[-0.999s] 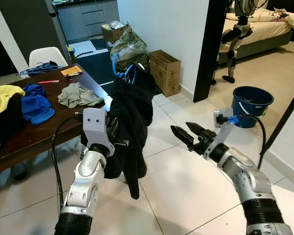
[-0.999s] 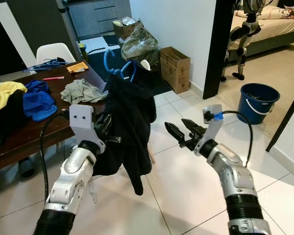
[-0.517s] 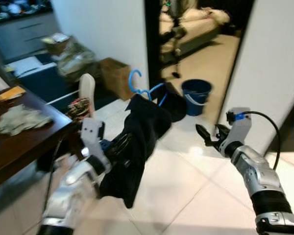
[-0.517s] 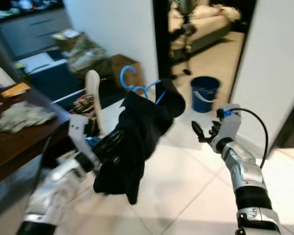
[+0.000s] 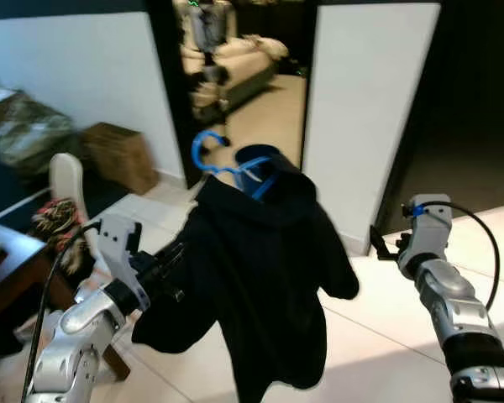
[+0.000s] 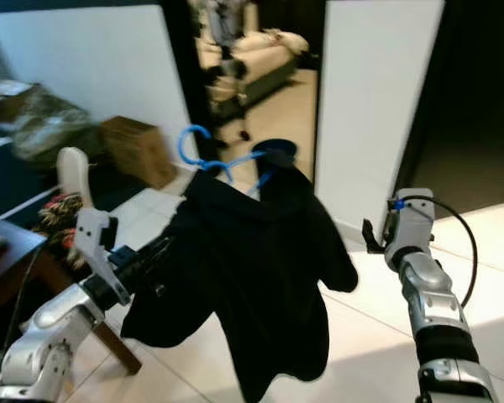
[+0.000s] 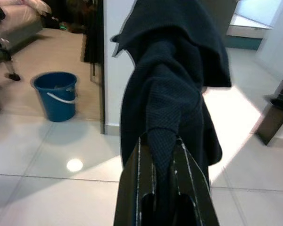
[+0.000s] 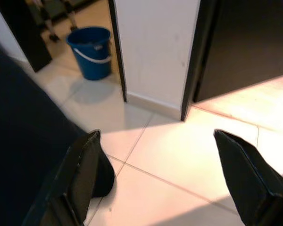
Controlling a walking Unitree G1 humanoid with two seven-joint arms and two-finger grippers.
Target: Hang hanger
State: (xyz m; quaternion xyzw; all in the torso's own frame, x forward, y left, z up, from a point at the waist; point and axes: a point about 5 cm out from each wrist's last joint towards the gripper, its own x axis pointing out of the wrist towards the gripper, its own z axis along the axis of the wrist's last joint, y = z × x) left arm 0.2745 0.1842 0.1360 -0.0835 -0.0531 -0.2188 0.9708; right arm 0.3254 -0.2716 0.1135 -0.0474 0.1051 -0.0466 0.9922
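A black garment (image 5: 265, 277) hangs on a blue hanger (image 5: 203, 155), whose hook stands up above the collar. My left gripper (image 5: 170, 264) is shut on a fold of the garment's side, held out in front of me; the left wrist view has the cloth (image 7: 172, 103) pinched between the two fingers (image 7: 140, 155). My right gripper (image 5: 377, 244) is out to the right of the garment, apart from it. In the right wrist view its fingers (image 8: 85, 160) stand wide open over bare tile, with the dark cloth at one edge.
A white wall section (image 5: 361, 109) stands ahead between two dark doorways. A blue bucket (image 7: 54, 94) sits on the tile by the bedroom doorway, with a bed (image 5: 244, 63) beyond. On the left are a cardboard box (image 5: 118, 155), a white chair (image 5: 65, 180) and a dark table corner (image 5: 8, 269).
The camera has swung right, from the table toward the doorways. The garment stays in my left gripper and now hangs spread out wider. The right gripper sits further right.
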